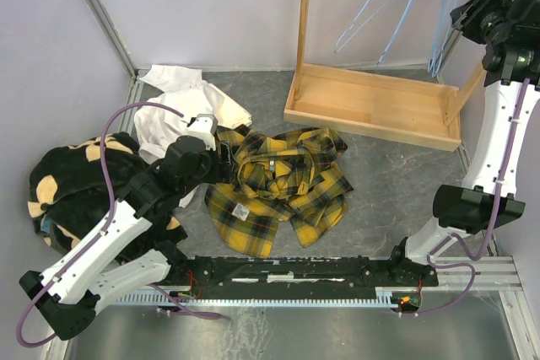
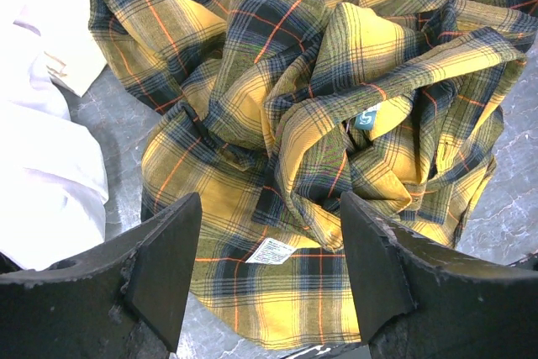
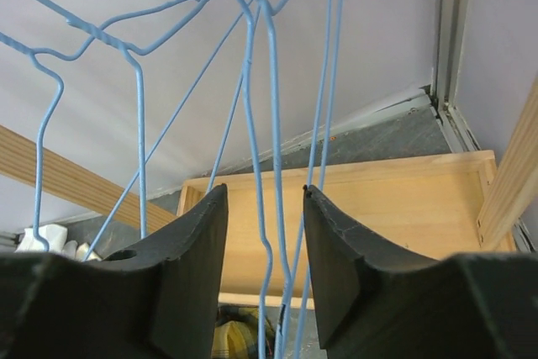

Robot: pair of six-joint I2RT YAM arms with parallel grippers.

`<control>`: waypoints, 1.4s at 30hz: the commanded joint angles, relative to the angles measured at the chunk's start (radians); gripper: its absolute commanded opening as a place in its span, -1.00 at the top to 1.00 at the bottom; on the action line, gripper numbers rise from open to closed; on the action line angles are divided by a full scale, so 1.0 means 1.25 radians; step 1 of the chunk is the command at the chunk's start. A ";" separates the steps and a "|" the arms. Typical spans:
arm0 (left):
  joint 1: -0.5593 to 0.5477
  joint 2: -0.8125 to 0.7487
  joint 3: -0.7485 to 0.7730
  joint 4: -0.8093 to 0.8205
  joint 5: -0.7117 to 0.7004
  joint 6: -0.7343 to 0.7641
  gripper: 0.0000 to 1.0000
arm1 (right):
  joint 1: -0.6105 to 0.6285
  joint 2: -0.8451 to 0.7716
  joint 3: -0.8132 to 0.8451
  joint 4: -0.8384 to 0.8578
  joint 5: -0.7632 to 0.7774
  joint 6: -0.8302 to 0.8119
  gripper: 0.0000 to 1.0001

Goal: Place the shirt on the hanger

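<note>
The yellow and black plaid shirt (image 1: 278, 183) lies crumpled on the grey table, a small white label (image 2: 271, 251) showing near its front hem. My left gripper (image 1: 224, 154) hovers at the shirt's left edge, and in the left wrist view it (image 2: 269, 201) stands open above the cloth with nothing between its fingers. Light-blue wire hangers (image 1: 381, 4) hang at the back. My right gripper (image 1: 467, 13) is raised at the far right among them. In the right wrist view it (image 3: 265, 192) is open, with the thin wires of a hanger (image 3: 271, 107) running between its jaws, gaps on both sides.
A wooden rack with a tray base (image 1: 371, 105) and an upright post (image 1: 304, 23) stands behind the shirt. A white garment (image 1: 181, 111) lies left of the shirt, and a black fleece with tan patches (image 1: 72, 183) at the far left. A black rail (image 1: 295, 271) runs along the near edge.
</note>
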 commanded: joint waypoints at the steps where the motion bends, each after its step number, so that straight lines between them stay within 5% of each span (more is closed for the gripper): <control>1: 0.004 -0.012 -0.001 0.015 0.013 -0.013 -0.46 | -0.006 -0.036 -0.020 0.049 0.055 -0.003 0.07; 32: 0.004 -0.019 -0.012 0.005 -0.001 -0.012 -0.46 | -0.005 0.089 0.021 0.006 -0.047 0.002 0.21; 42: 0.004 -0.011 -0.011 0.004 0.008 -0.014 -0.46 | -0.005 0.086 0.021 0.031 -0.050 -0.036 0.72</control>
